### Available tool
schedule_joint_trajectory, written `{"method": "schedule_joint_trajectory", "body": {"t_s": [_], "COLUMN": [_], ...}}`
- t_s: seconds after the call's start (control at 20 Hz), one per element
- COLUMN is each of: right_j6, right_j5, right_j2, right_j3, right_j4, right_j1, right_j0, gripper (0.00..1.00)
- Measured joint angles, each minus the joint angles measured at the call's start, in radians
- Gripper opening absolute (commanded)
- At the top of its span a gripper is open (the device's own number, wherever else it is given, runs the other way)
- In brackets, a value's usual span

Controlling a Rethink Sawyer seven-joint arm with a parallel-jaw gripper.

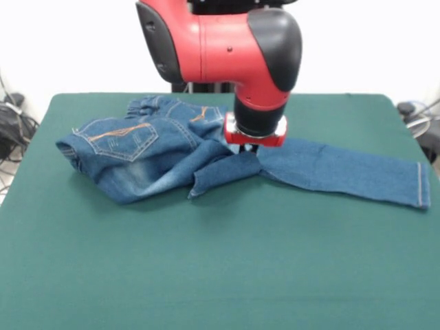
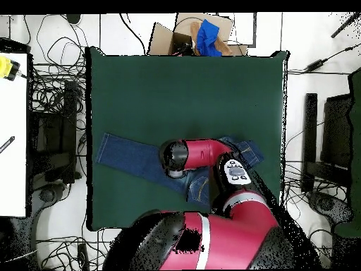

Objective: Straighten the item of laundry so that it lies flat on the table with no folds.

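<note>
The blue denim jeans (image 1: 158, 155) lie on the dark green table (image 1: 220, 275). The seat part with orange-stitched back pockets is bunched and folded at the left. One leg (image 1: 344, 170) stretches flat to the right; the other leg is folded over toward the middle. My gripper (image 1: 249, 149) is down at the crotch where the legs meet, its tips touching the denim. The wrist hides all but the tips of the fingers. In the overhead view the arm covers the gripper and much of the jeans (image 2: 130, 157).
A cardboard box with a blue cloth (image 2: 208, 37) sits beyond the table's far edge in the overhead view. Cables and equipment (image 2: 53, 134) lie on the floor on both sides of the table (image 2: 183, 85).
</note>
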Motion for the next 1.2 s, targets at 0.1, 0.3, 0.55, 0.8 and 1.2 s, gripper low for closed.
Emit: {"method": "schedule_joint_trajectory", "body": {"t_s": [0.1,0.3,0.55,0.8,1.2], "right_j6": [0.0,0.0,0.0,0.0,0.0], "right_j5": [-0.006,-0.016,-0.021,-0.021,0.059], "right_j2": [-0.001,-0.004,-0.007,-0.017,-0.035], "right_j3": [0.003,0.01,0.015,0.013,-0.108], "right_j4": [0.001,0.008,0.024,0.063,0.144], "right_j1": [-0.001,-0.004,-0.007,-0.007,0.019], "right_j0": [0.0,0.0,0.0,0.004,0.038], "gripper": [0.0,0.0,0.0,0.0,0.0]}}
